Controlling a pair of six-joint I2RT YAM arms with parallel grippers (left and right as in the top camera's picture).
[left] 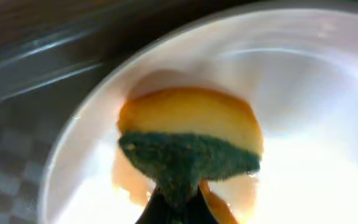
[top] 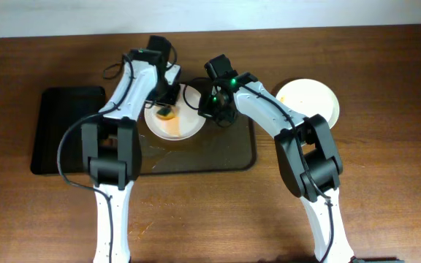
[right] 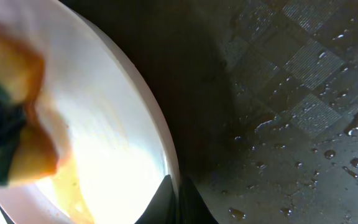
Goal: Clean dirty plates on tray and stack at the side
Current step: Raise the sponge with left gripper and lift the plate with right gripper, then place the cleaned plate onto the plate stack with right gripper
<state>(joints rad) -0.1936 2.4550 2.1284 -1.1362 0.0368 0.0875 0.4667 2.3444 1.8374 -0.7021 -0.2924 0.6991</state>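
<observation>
Nothing here is offering any writing to read: no labels, brands, numbers or signs are showing on anything in the overhead view, and both wrist views are showing only surfaces without writing.

A blurred lump, probably the sponge [right: 11, 106], runs off the right wrist view's edge.
</observation>
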